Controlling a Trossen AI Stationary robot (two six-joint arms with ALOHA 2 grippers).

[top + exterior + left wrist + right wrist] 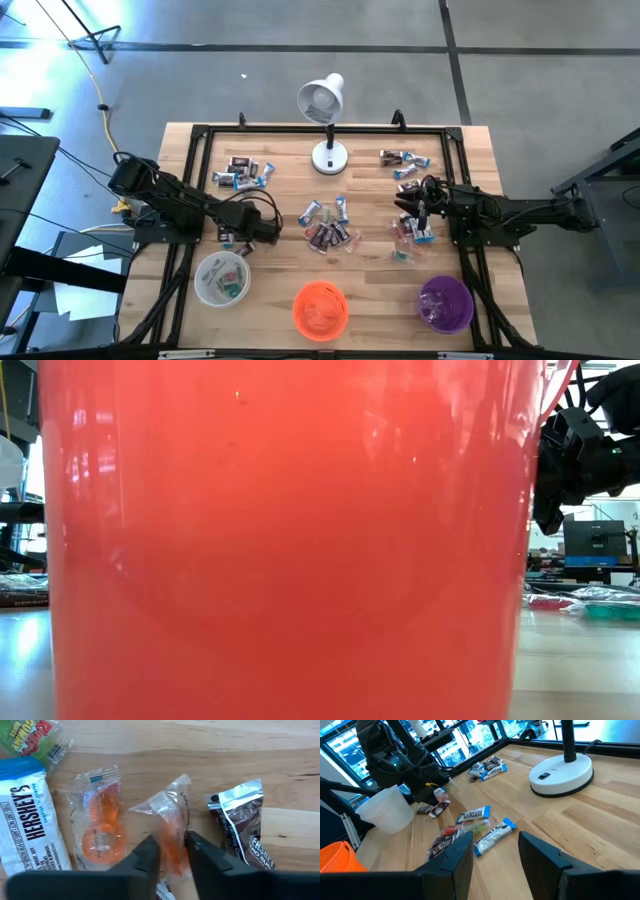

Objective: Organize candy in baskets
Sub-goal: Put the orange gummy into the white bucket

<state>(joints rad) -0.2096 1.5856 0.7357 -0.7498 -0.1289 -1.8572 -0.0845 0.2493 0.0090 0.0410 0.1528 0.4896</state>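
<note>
My left gripper (172, 857) points down at the table just beyond the white basket (222, 278) and is shut on an orange candy in a clear wrapper (167, 827). Beside it lie a second orange candy (100, 820), a blue-and-white bar (27, 825), a dark brown bar (245, 827) and a green candy (35, 737). The orange basket (320, 308) and the purple basket (445, 303) stand along the near edge. My right gripper (495, 855) waits open at the table's right, over loose candy (412, 230), with nothing between its fingers. My left gripper pinches the orange candy's near half (172, 845) between its two fingers, one on each long side. The fingers come from above, pointing down, and lie across the candy. The candy rests flat on the wooden table, its far wrapper end (175, 790) sticking out beyond the fingertips.
A white desk lamp (325, 120) stands at the far middle. More candy lies in heaps at the far left (240, 172), the centre (325, 225) and the far right (400, 160). A black frame (190, 180) runs around the table. The orange basket (290, 540) fills the low view.
</note>
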